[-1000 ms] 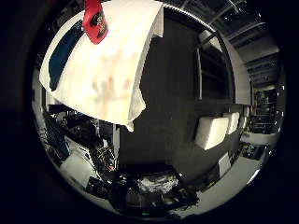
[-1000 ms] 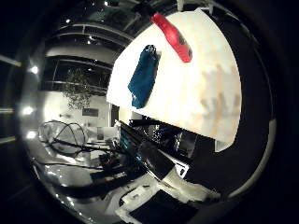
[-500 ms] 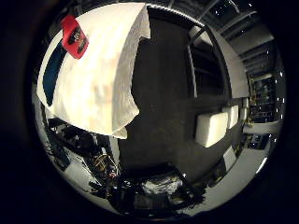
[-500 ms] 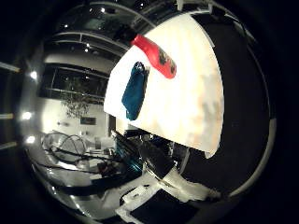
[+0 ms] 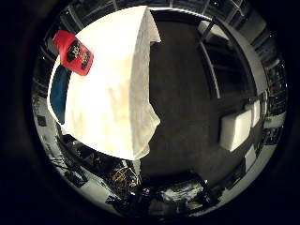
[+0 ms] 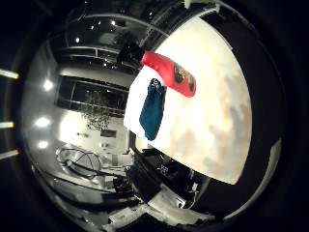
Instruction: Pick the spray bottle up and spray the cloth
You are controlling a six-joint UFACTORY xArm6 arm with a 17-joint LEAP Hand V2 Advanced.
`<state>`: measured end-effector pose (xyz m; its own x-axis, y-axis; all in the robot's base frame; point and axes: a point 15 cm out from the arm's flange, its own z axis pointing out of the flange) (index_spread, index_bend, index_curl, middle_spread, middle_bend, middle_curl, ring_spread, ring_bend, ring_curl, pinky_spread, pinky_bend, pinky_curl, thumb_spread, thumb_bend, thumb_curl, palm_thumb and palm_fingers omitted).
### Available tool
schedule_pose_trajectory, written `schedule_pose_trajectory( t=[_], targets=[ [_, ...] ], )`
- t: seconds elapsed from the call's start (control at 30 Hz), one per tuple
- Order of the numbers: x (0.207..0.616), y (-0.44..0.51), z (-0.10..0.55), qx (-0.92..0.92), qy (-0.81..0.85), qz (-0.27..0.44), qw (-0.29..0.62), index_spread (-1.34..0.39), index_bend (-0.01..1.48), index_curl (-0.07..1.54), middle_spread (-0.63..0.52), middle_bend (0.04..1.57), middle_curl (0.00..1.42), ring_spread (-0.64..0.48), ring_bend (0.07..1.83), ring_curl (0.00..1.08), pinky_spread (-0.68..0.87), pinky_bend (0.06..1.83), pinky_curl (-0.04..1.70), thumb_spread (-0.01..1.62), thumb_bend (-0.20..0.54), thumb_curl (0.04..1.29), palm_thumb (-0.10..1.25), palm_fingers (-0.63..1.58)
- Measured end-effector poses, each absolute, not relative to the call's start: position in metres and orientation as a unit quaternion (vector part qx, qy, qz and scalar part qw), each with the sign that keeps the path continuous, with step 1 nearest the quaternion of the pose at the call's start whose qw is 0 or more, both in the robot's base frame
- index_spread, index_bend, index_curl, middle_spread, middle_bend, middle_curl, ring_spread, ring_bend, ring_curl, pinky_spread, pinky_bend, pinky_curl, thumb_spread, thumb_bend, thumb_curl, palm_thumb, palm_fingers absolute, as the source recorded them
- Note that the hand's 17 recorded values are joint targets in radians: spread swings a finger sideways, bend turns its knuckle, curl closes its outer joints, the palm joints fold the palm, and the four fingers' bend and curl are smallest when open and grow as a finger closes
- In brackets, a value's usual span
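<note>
A red spray bottle (image 6: 170,72) with a black trigger head lies on its side on a table covered with a white sheet (image 6: 217,106). A dark blue cloth (image 6: 152,108) lies on the sheet right beside the bottle, near the table's edge. In the little finger side view the red bottle (image 5: 72,52) lies near one end of the white-covered table (image 5: 112,89), with the blue cloth (image 5: 58,92) beside it at the table's edge.
Dark floor (image 5: 187,103) runs along the table's long side. A pale cabinet (image 5: 236,124) stands across the floor. Cluttered equipment (image 6: 169,198) sits past the table's end. Ceiling lights and windows (image 6: 92,97) show beyond the table.
The whole picture has shifted in both views, so the camera has moved. The table fills more of the little finger side view. Bottle and cloth lie as before.
</note>
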<state>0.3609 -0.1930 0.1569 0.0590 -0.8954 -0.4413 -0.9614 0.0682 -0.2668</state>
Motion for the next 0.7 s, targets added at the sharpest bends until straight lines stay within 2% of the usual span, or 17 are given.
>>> schedule_pose_trajectory(
  t=[0.7],
  targets=[
    [0.443, -0.157, 0.164, -0.665, 0.663, 0.081, 0.336, -0.19, 0.14, 0.24, 0.08, 0.21, 0.34, 0.17, 0.41, 0.26, 0.34, 0.38, 0.32, 0.91, -0.031, 0.28, 0.21, 0.05]
  ],
)
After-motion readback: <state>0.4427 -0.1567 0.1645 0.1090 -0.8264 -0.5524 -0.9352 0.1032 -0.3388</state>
